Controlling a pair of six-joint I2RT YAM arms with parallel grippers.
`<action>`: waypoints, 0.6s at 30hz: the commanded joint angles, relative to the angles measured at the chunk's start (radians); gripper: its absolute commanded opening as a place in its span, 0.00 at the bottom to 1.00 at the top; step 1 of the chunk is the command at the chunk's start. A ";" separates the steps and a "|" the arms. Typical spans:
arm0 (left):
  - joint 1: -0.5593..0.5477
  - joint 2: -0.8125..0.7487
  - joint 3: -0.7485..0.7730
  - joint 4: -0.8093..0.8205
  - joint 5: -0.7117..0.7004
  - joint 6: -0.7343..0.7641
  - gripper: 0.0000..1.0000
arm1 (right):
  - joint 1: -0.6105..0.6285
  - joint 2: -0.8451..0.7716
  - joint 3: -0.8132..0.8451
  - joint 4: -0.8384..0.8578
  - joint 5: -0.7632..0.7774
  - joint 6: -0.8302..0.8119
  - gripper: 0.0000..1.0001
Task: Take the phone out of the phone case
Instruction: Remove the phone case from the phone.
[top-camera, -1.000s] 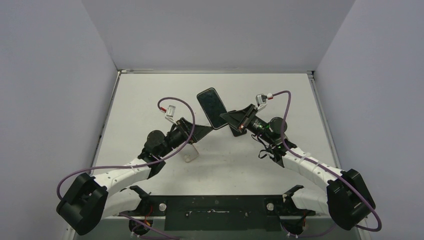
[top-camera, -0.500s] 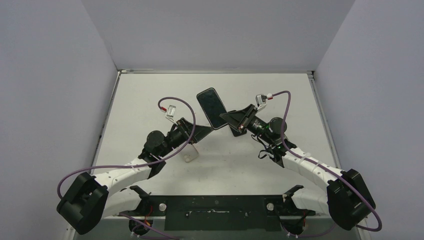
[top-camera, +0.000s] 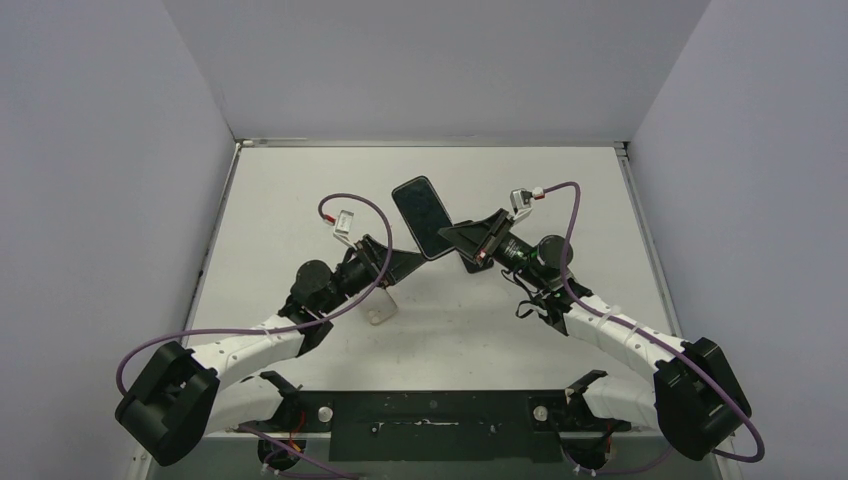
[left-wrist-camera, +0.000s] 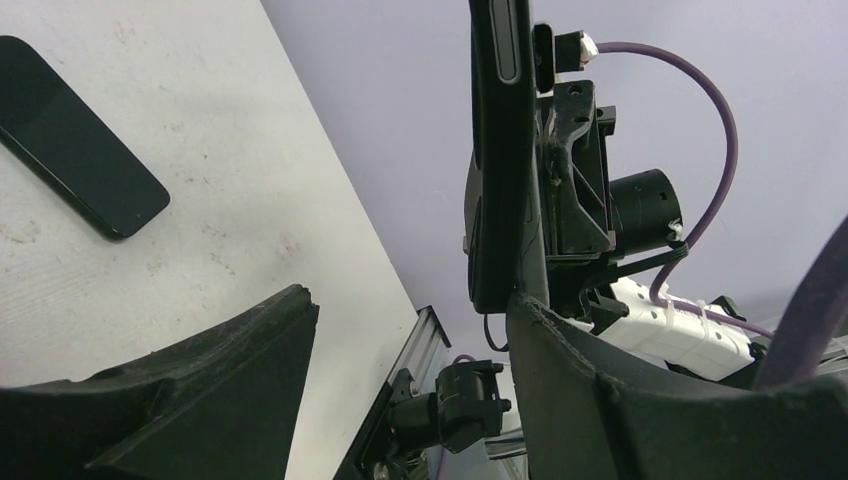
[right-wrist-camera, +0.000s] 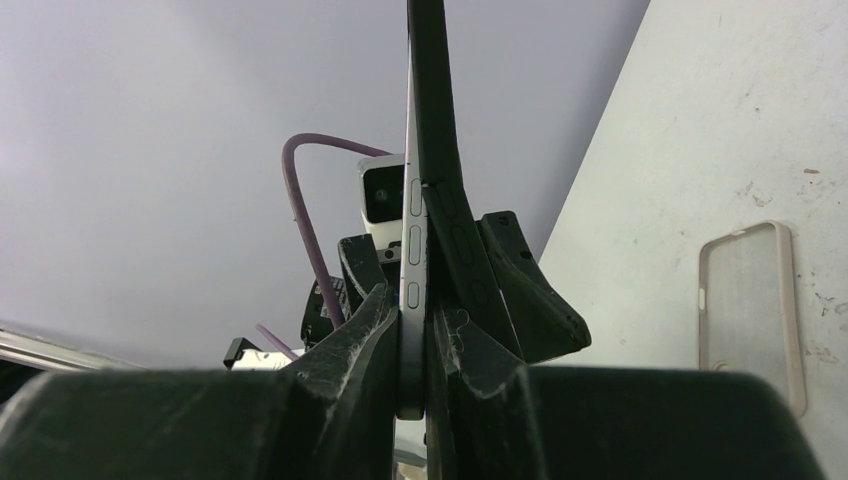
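From above, the phone (top-camera: 424, 214) hangs over mid-bench, pinched by the right gripper (top-camera: 447, 236). Left wrist: the left gripper (left-wrist-camera: 410, 300) gapes wide beside the case (left-wrist-camera: 500, 150). Right wrist: the jaws clamp phone and case together. Separation looks half-done; next, the left gripper should seize the case and peel.

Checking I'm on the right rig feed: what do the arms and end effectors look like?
The left arm and right arm match: white link shells, bulky black joint housings. A purple cable loops along each. The left end effector and right end effector are black with wedge-shaped fingers.
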 joint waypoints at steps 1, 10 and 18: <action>-0.001 -0.003 0.071 -0.003 -0.034 -0.005 0.66 | 0.025 -0.020 0.051 0.132 -0.055 -0.020 0.00; 0.019 0.043 0.132 -0.009 -0.021 -0.019 0.58 | 0.035 -0.019 0.047 0.101 -0.112 -0.050 0.00; 0.088 0.075 0.176 -0.003 0.023 -0.038 0.47 | 0.035 -0.027 0.046 0.052 -0.151 -0.088 0.00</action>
